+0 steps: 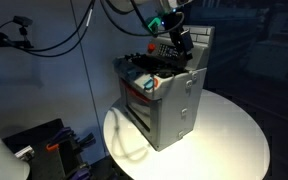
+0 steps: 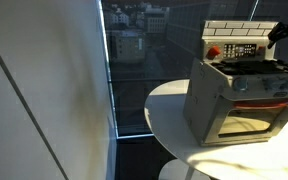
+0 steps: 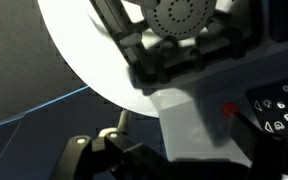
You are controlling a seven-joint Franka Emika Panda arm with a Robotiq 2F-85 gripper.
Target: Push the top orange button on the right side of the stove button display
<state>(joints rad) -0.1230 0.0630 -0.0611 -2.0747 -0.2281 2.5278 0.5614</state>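
Over the toy stove [image 1: 179,105] back panel | gripper [image 1: 182,40] hovers; fingers fully open, holding nothing | orange-red button [image 3: 227,110] just ahead of fingers, beside button display [image 3: 276,112]

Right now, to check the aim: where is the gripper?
In an exterior view the gripper hangs over the back of the toy stove, close to its upright button panel and near that panel's right end as seen from the stove's front.

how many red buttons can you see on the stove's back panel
1: a red button at the picture-left end of the back panel in an exterior view. The end effector covers the panel's other end, so more may be hidden.
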